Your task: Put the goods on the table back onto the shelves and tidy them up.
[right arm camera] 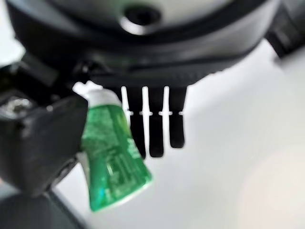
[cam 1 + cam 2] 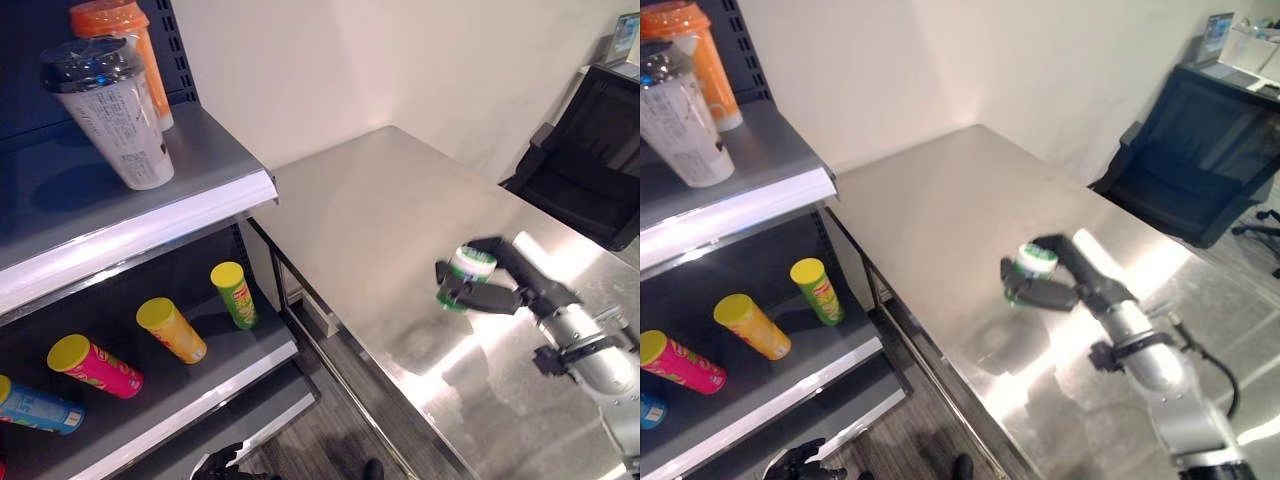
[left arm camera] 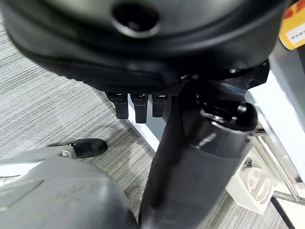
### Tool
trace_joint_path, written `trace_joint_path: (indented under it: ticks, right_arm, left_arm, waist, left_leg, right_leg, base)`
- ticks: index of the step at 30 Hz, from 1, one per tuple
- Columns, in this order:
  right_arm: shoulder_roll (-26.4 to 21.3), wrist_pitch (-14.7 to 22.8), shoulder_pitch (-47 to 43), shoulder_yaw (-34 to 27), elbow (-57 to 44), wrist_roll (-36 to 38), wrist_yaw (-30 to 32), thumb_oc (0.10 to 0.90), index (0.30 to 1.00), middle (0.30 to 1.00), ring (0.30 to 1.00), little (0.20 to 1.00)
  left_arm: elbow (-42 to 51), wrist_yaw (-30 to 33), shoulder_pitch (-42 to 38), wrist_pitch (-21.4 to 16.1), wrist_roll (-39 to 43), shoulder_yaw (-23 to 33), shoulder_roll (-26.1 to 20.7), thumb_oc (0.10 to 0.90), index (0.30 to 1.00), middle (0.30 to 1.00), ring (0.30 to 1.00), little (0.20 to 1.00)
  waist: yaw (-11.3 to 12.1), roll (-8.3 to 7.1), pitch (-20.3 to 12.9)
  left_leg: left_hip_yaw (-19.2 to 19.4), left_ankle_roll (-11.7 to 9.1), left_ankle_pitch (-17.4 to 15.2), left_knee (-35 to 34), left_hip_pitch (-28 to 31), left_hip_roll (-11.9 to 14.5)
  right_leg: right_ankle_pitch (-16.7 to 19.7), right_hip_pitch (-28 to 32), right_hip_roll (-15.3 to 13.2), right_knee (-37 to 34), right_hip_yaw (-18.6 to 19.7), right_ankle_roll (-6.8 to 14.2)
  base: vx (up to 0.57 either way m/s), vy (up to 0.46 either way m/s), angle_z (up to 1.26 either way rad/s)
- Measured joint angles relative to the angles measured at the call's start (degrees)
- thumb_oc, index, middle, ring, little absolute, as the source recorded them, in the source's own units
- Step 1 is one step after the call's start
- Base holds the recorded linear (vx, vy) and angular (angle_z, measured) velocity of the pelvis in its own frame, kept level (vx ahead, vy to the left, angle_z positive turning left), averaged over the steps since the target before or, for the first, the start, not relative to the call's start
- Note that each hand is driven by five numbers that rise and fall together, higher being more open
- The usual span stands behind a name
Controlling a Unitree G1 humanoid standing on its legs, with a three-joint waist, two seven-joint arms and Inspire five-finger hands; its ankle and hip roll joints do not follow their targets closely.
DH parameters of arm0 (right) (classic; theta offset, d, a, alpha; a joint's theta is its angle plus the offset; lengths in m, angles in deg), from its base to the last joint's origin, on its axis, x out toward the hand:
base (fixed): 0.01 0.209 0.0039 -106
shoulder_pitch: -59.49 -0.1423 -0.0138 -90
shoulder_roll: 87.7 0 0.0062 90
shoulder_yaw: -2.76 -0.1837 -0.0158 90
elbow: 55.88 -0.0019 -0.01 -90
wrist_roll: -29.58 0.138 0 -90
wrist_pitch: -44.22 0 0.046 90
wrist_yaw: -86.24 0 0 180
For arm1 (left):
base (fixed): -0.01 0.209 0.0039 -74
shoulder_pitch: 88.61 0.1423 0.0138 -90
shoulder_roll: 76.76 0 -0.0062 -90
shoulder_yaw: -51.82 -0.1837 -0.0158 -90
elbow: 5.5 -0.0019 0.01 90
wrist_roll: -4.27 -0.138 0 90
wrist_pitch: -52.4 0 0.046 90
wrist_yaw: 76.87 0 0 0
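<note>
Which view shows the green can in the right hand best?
The right wrist view: the green can is close up, pinched between the thumb and the fingers of the right hand. Both eye views show it smaller, held above the table, partly hidden by the hand. The left wrist view looks at the floor.

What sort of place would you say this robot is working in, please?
Probably a mock shop: a dark shelf unit stocked with cups and snack tubes, beside a steel table; the right hand holds a green container.
</note>
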Motion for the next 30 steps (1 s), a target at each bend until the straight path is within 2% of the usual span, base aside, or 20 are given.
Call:
trace_joint_path:
  ticks: [2, 4, 5, 7, 13, 14, 16, 17, 18, 19, 20, 21, 22, 23, 24, 26, 27, 28, 29, 30]
  right_arm:
    - [-0.6, 1.4, -11.9, 0.7, -3.5, 2.8, 2.1, 0.4, 0.3, 0.3, 0.3, 0.3]
    - [-1.6, 3.1, -17.2, 1.8, -4.9, 4.8, 3.7, 0.4, 0.3, 0.3, 0.3, 0.3]
    - [-1.6, 4.3, -22.7, 4.5, -6.5, 6.8, 4.3, 0.4, 0.3, 0.3, 0.3, 0.3]
    - [-2.0, 4.5, -30.6, 11.1, -7.1, 9.7, 4.5, 0.4, 0.3, 0.3, 0.3, 0.3]
    - [-2.6, 6.7, -35.9, 17.1, -9.9, 10.2, 3.9, 0.4, 0.3, 0.3, 0.3, 0.3]
    - [-3.0, 6.7, -37.4, 17.9, -9.7, 10.4, 3.9, 0.4, 0.3, 0.3, 0.3, 0.3]
    - [-4.5, 7.4, -40.0, 18.6, -9.6, 10.8, 4.1, 0.4, 0.3, 0.3, 0.3, 0.3]
    - [-4.6, 7.7, -40.8, 18.7, -9.7, 11.7, 4.4, 0.4, 0.3, 0.3, 0.3, 0.3]
    - [-6.1, 7.8, -42.1, 18.8, -10.0, 12.2, 4.4, 0.4, 0.3, 0.3, 0.3, 0.3]
    - [-8.0, 8.4, -43.3, 18.8, -10.2, 12.2, 4.5, 0.4, 0.3, 0.3, 0.3, 0.3]
    - [-8.7, 8.7, -43.9, 18.9, -10.4, 12.2, 4.5, 0.4, 0.3, 0.3, 0.3, 0.3]
    - [-7.7, 8.5, -44.0, 19.9, -10.9, 12.2, 4.5, 0.4, 0.3, 0.3, 0.3, 0.3]
    - [-7.7, 8.1, -44.0, 20.7, -11.6, 12.2, 4.5, 0.4, 0.3, 0.3, 0.3, 0.3]
    - [-7.8, 8.2, -44.0, 20.9, -12.4, 12.0, 4.3, 0.4, 0.3, 0.3, 0.3, 0.3]
    - [-7.7, 8.3, -44.0, 20.8, -13.1, 11.9, 4.3, 0.4, 0.3, 0.3, 0.3, 0.3]
    - [-7.8, 8.4, -44.0, 20.5, -13.9, 12.0, 4.3, 0.4, 0.3, 0.3, 0.3, 0.3]
    - [-8.1, 8.3, -44.0, 20.4, -13.9, 12.0, 4.4, 0.4, 0.3, 0.3, 0.3, 0.3]
    - [-8.5, 8.3, -44.0, 20.2, -14.0, 11.9, 4.3, 0.4, 0.3, 0.3, 0.3, 0.3]
    - [-8.5, 8.1, -44.0, 20.2, -14.0, 11.9, 4.2, 0.4, 0.3, 0.3, 0.3, 0.3]
    - [-8.5, 8.0, -44.0, 20.2, -14.0, 11.8, 4.0, 0.4, 0.3, 0.3, 0.3, 0.3]
  left_arm:
    - [0.1, 0.1, -0.1, 0.0, 0.1, -0.2, 0.0, 0.8, 0.9, 0.9, 0.9, 0.9]
    - [0.2, 0.0, -0.5, -0.1, 0.1, -0.3, 0.1, 0.8, 0.9, 0.9, 0.9, 0.9]
    - [0.4, 0.2, -0.4, 0.0, 0.1, -0.8, 0.1, 0.8, 0.9, 0.9, 0.9, 0.9]
    - [0.4, 0.2, 0.0, 0.0, 0.4, -0.8, 0.1, 0.8, 0.9, 0.9, 0.9, 0.9]
    - [0.2, 0.4, -0.3, -0.1, 2.4, -0.7, -0.1, 0.8, 0.9, 0.9, 0.9, 0.9]
    - [0.0, 0.6, -0.8, -0.1, 2.8, -0.6, -0.5, 0.8, 0.9, 0.9, 0.9, 0.9]
    - [-0.5, 1.3, -1.1, -0.2, 4.3, -0.5, -0.7, 0.8, 0.9, 0.9, 0.9, 0.9]
    - [-0.8, 1.4, -2.2, -0.3, 4.6, -0.1, -0.9, 0.8, 0.9, 0.9, 0.9, 0.9]
    - [-0.9, 1.5, -3.3, -0.3, 4.6, -0.3, -1.1, 0.8, 0.9, 0.9, 0.9, 0.9]
    - [-1.2, 1.4, -4.5, -0.3, 4.6, -0.8, -1.0, 0.8, 0.9, 0.9, 0.9, 0.9]
    - [-1.5, 1.3, -5.2, -0.3, 4.9, -0.5, -1.1, 0.8, 0.9, 0.9, 0.9, 0.9]
    - [-1.6, 1.4, -5.3, -0.4, 6.7, 1.5, -1.6, 0.8, 0.9, 0.9, 0.9, 0.9]
    - [-1.5, 1.4, -5.5, -0.6, 6.9, 2.7, -2.1, 0.8, 0.9, 0.9, 0.9, 0.9]
    - [-1.8, 1.5, -5.7, -0.5, 6.6, 2.9, -2.8, 0.8, 0.9, 0.9, 0.9, 0.9]
    - [-1.8, 1.5, -5.6, -0.4, 6.4, 2.0, -3.3, 0.8, 0.9, 0.9, 0.9, 0.9]
    - [-2.4, 1.4, -4.9, -0.4, 6.1, 0.7, -3.1, 0.8, 0.9, 0.9, 0.9, 0.9]
    - [-2.5, 1.3, -4.5, -0.4, 6.0, -0.4, -2.8, 0.8, 0.9, 0.9, 0.9, 0.9]
    - [-2.4, 1.3, -4.5, -0.4, 6.0, -0.9, -2.1, 0.8, 0.9, 0.9, 0.9, 0.9]
    - [-2.1, 1.3, -4.7, -0.4, 5.5, -0.9, -1.9, 0.8, 0.9, 0.9, 0.9, 0.9]
    - [-2.1, 1.4, -5.2, -0.4, 4.9, -0.9, -2.0, 0.8, 0.9, 0.9, 0.9, 0.9]
  waist:
    - [0.0, 0.42, -0.1]
    - [0.5, 0.55, -0.1]
    - [1.5, 0.52, -0.1]
    - [1.6, 0.52, -0.2]
    - [5.2, -1.38, -1.2]
    - [4.9, -1.82, -1.2]
    - [6.7, -0.83, -0.6]
    - [5.9, -1.33, -0.4]
    - [5.5, -1.64, 0.5]
    - [4.9, -0.78, 1.2]
    - [5.5, -1.01, 2.0]
    - [6.3, -3.21, 3.0]
    - [6.1, -4.66, 3.4]
    - [5.5, -5.47, 3.9]
    - [4.5, -5.53, 4.0]
    - [1.4, -3.65, 3.5]
    - [0.9, -2.55, 3.3]
    - [0.5, -1.1, 3.3]
    - [-0.5, -1.05, 3.2]
    - [-0.3, -1.71, 2.9]
  left_leg:
    - [0.1, -0.1, 0.1, 0.0, 0.3, 0.1]
    - [0.1, -0.2, 0.1, 0.0, 0.3, 0.1]
    - [0.0, -0.2, 0.2, 0.0, 0.5, 0.1]
    - [-0.1, -0.4, 0.3, 0.1, 0.7, 0.1]
    - [-2.5, -1.1, 0.8, 1.3, -0.9, 0.3]
    - [-3.9, -1.3, 0.8, 3.4, -2.8, 0.2]
    - [-6.0, -2.7, 1.8, 3.6, -4.0, 1.0]
    - [-6.9, -3.4, 2.3, 6.1, -7.1, 0.7]
    - [-6.9, -5.0, 3.7, 6.9, -9.2, 0.4]
    - [-4.1, -4.7, 3.9, 6.5, -11.0, 1.6]
    - [0.2, -3.5, 3.2, 6.3, -11.3, 3.1]
    - [5.5, -1.7, 1.4, 11.6, -12.1, 3.9]
    - [6.4, -2.5, 0.0, 15.7, -12.3, 4.1]
    - [6.7, -3.2, -1.2, 18.2, -10.8, 4.8]
    - [6.7, -4.8, -2.3, 19.0, -9.3, 5.6]
    - [8.8, -5.1, -2.4, 16.3, -2.3, 9.0]
    - [9.8, -5.6, -1.8, 13.6, 0.1, 9.6]
    - [9.8, -6.8, -3.0, 9.5, 2.3, 8.4]
    - [10.0, -6.0, -4.4, 7.1, 3.0, 6.6]
    - [9.8, -5.1, -5.0, 5.5, 3.5, 4.2]
  right_leg:
    - [0.2, 0.1, 0.2, 0.0, 0.2, -0.3]
    - [0.2, 0.2, 0.2, 0.0, 0.2, -0.3]
    - [0.3, 0.4, 0.2, 0.0, 0.1, -0.4]
    - [0.3, 0.7, 0.3, 0.0, -0.1, -0.4]
    - [-0.3, 1.2, 1.1, 0.4, -1.9, -0.4]
    - [-1.0, 1.3, 1.3, 0.4, -2.0, -0.3]
    - [-1.1, 1.6, 2.5, 0.5, -4.0, -1.2]
    - [-1.6, 1.0, 2.3, 0.3, -4.1, -1.2]
    - [-2.1, 0.9, 2.2, 0.4, -5.1, -2.2]
    - [-2.2, 0.3, 2.8, 0.3, -5.6, -3.1]
    - [-1.6, -0.3, 2.7, 0.0, -6.3, -4.9]
    - [0.3, -1.3, 0.6, 0.0, -7.4, -8.2]
    - [0.2, -1.4, -0.7, 0.0, -7.1, -8.0]
    - [-0.1, -1.4, -1.8, 0.0, -7.8, -7.4]
    - [0.1, -1.2, -2.6, 0.0, -8.4, -7.2]
    - [1.7, -0.1, -3.7, 0.5, -10.2, -4.9]
    - [2.3, -0.2, -4.2, 0.8, -10.4, -3.8]
    - [3.5, -0.2, -4.8, 1.1, -10.8, -1.9]
    - [4.6, -0.3, -6.4, 1.1, -11.7, -0.1]
    - [5.6, -0.6, -8.7, 1.3, -11.6, 1.0]
  base:
    - [-0.03, -0.081, -0.04]
    - [-0.05, -0.081, 0.01]
    - [-0.06, -0.111, 0.03]
    - [-0.05, -0.092, 0.05]
    - [-0.1, -0.133, 0.22]
    - [-0.3, -0.151, 0.63]
    - [-0.29, -0.106, 0.74]
    - [-0.19, -0.004, 0.97]
    - [-0.24, -0.004, 1.29]
    - [-0.24, 0.031, 1.06]
    - [-0.16, 0.03, 0.6]
    - [-0.17, 0.084, 0.16]
    - [-0.11, 0.113, 0.19]
    - [-0.15, 0.169, 0.37]
    - [-0.12, 0.196, 0.47]
    - [-0.08, 0.214, 0.51]
    - [-0.05, 0.253, 0.42]
    - [-0.06, 0.338, 0.42]
    - [-0.08, 0.336, 0.46]
    - [-0.09, 0.36, 0.43]
